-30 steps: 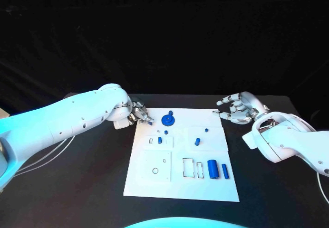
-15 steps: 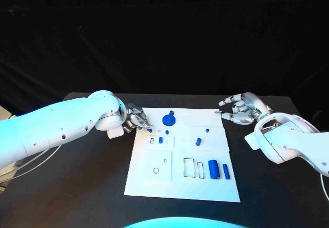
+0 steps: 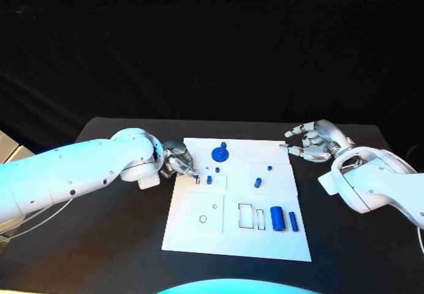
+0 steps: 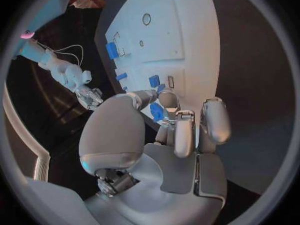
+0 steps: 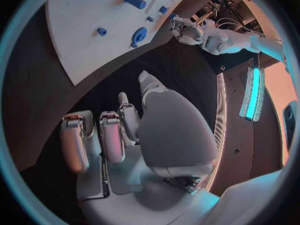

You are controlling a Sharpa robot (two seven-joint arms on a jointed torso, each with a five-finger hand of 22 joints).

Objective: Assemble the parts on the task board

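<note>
Here, line by line, is what the views show.

Task board: the task board [image 3: 265,242] is a flat, smooth white plate, rectangular with straight edges, in the middle of the head view on the matte black table [image 3: 106,245]. Thin black outlines of rectangles and small circles are drawn on it.

Round part: a blue disc-like part with a short stub [image 3: 218,154] stands in the upper middle of the board.

Small parts: a short blue peg [image 3: 208,179] sits left of centre, and another short peg [image 3: 257,182] right of centre, well apart from each other.

Long parts: a thick blue cylinder [image 3: 276,218] and a thin blue bar [image 3: 292,221] lie side by side in the lower right of the board, just beside each other, near its right edge.

Left hand: the left hand [image 3: 179,162] is silver and smooth, at the upper left edge of the board. In the left wrist view its fingers [image 4: 184,135] are narrow, curled close, and pinch a small blue piece [image 4: 156,112] between the thumb and a finger.

Right hand: the right hand [image 3: 311,140] hangs over the bare table beyond the upper right corner of the board. Its fingers [image 5: 112,137] are bent but apart and hold nothing.

Open room: the table is bare black in the lower left and lower right of the head view, and the lower part of the board carries only outlines on its left half.
</note>
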